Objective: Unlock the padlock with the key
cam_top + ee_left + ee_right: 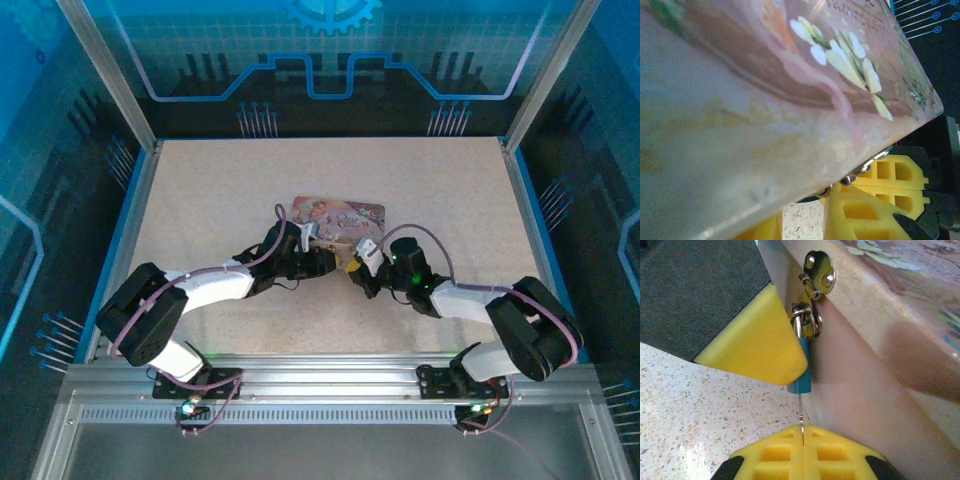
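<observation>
Clamping the key (802, 417) at lower centre, our right fingers (775, 455) sit below the padlock (809, 320) hanging on the tin (880, 365); whether our left fingers (875, 200) grip, we cannot tell.

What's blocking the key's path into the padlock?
Nothing visible does. The key, pinched in the shut right gripper, reaches straight up to the underside of the padlock. The yellow pad alongside covers the padlock's side, not its underside.

Tin (900, 310): glossy printed metal, smooth. Hasp plate (820, 270) and padlock (806, 320) shackle: polished, mirror-bright metal. Padlock body: teal-blue. Key (801, 416): bare silver-grey metal. End effector pads (755, 345): matt yellow moulded plastic. Tabletop (695, 405): speckled, stone-like, faint sheen.
</observation>
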Motion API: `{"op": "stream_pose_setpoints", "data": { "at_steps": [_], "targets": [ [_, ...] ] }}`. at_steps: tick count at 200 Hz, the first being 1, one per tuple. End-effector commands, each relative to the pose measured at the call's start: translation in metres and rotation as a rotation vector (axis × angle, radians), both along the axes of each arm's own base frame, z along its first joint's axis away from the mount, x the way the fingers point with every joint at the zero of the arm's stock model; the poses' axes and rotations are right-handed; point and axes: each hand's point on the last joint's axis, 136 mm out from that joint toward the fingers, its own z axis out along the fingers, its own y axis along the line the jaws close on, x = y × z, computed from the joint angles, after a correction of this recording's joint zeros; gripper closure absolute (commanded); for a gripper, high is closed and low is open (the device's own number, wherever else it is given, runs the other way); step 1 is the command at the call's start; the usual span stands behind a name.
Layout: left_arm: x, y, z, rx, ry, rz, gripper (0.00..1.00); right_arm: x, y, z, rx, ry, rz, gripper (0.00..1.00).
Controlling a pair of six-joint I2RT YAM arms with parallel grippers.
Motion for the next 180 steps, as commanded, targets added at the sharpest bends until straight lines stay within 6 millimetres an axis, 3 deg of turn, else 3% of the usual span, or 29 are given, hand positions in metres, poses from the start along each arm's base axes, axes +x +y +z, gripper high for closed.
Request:
{"op": "stream_pose_setpoints", "data": {
  "at_steps": [1, 180],
  "targets": [
    [-0.001, -0.015, 0.033, -0.084, -0.048, -0.06, 0.78, 0.016, 0.007, 0.023, 0.044, -0.069, 0.007, 1.0],
    [-0.001, -0.018, 0.032, -0.081, -0.038, -0.075, 0.78, 0.031, 0.01, 0.031, 0.058, -0.063, 0.078, 1.0]
  ]
}}
